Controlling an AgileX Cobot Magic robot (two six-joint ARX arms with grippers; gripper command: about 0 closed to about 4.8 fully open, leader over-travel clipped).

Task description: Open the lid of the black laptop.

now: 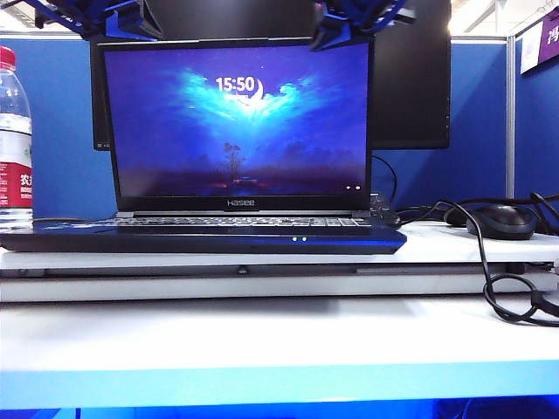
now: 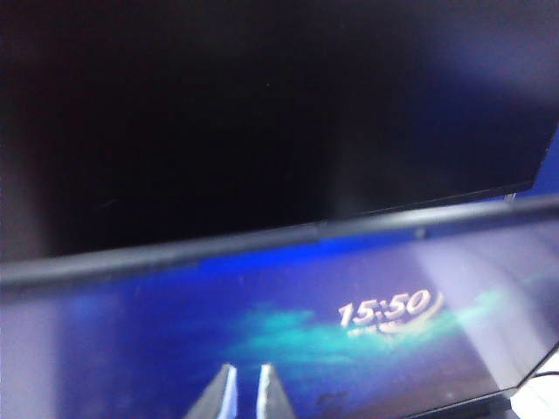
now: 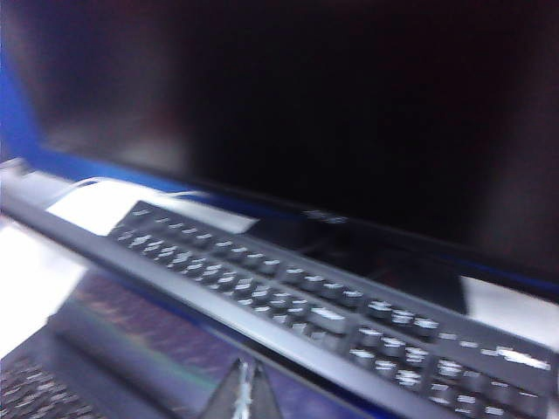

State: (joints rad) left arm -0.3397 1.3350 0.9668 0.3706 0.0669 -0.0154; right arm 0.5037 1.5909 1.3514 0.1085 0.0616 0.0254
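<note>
The black laptop (image 1: 201, 237) stands on the white desk with its lid (image 1: 238, 122) raised upright, the screen lit and showing 15:50. My left gripper (image 1: 131, 22) hangs above the lid's top left corner. In the left wrist view its fingertips (image 2: 247, 371) stand a little apart over the lit screen (image 2: 306, 323), with nothing between them. My right gripper (image 1: 336, 26) hovers above the lid's top right part. The right wrist view shows it (image 3: 247, 367) shut and empty, just in front of the lid's top edge (image 3: 175, 279).
A larger black monitor (image 1: 410, 78) stands behind the laptop, with a separate black keyboard (image 3: 288, 297) at its foot. A water bottle (image 1: 13, 140) is at the left, a black mouse (image 1: 500, 221) and looped cables (image 1: 507, 288) at the right.
</note>
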